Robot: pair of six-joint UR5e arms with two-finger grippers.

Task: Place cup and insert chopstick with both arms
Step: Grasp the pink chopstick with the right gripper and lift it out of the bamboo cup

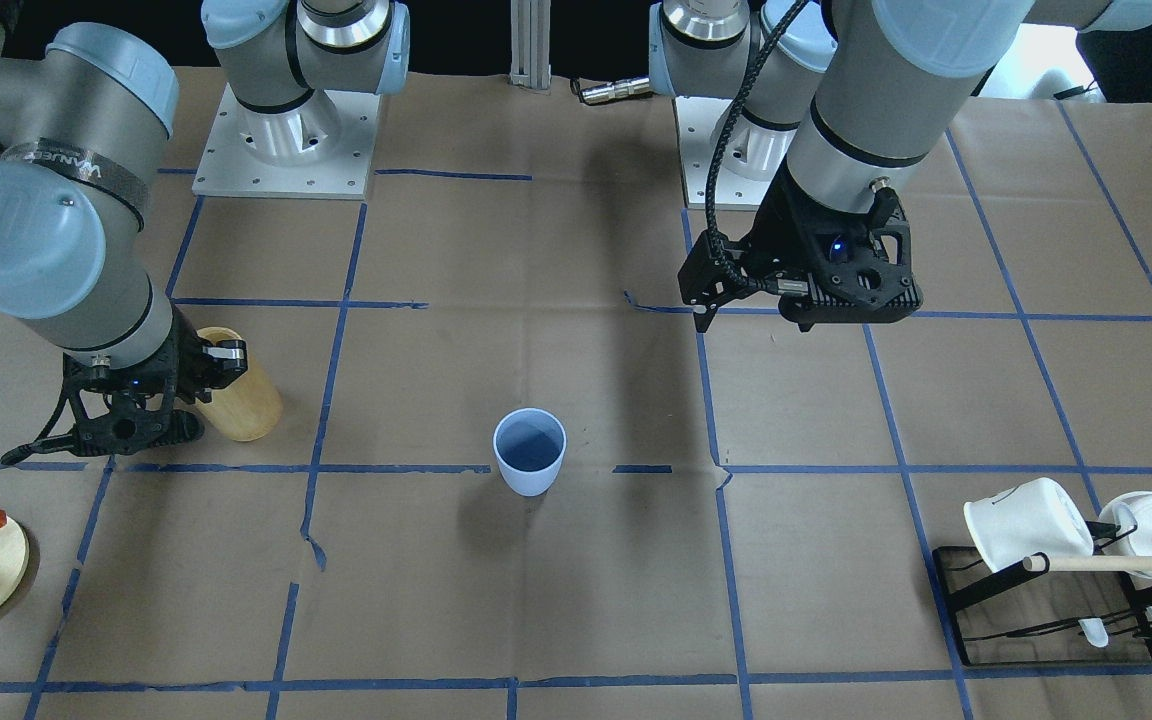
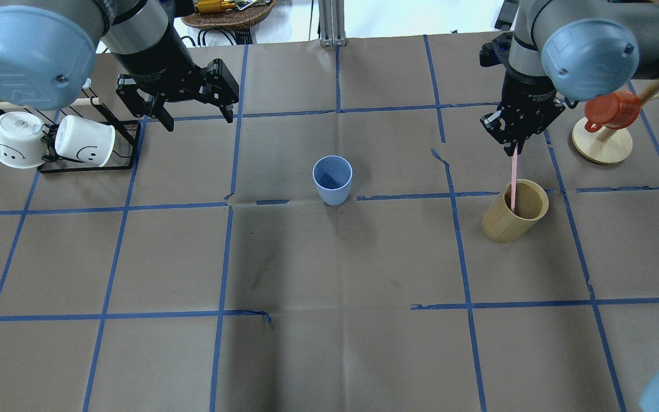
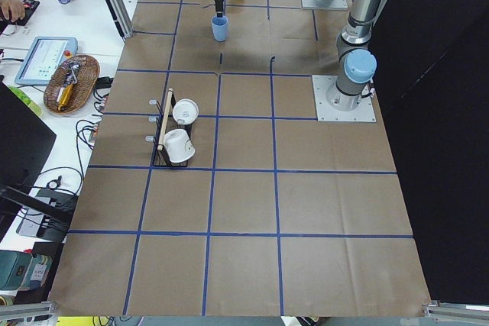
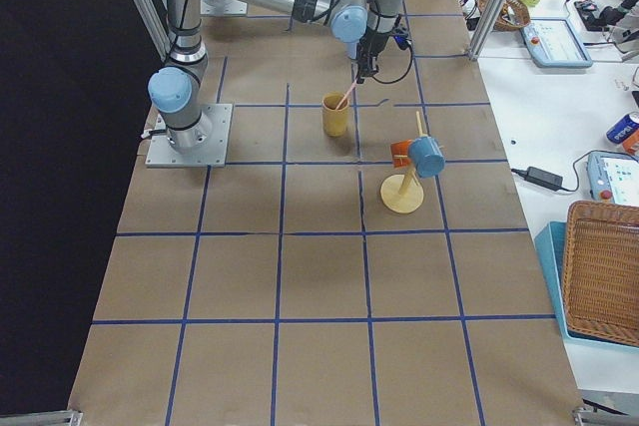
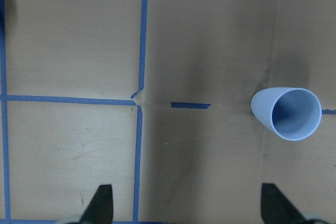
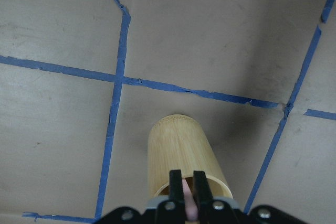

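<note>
Cup (image 2: pixel 332 180) placed upright mid-table; right gripper (image 2: pixel 515 150) clamped on chopstick (image 2: pixel 513 180), tip in wooden holder (image 2: pixel 504 226); left gripper (image 2: pixel 198 119) spread, empty; insertion pending.

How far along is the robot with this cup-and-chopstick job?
Done: the cup stands upright mid-table, and the left hand is open, clear of it. In hand: the right hand pinches the chopstick, whose lower end is inside the wooden holder. Left: carrying it over and dropping it into the cup.
</note>
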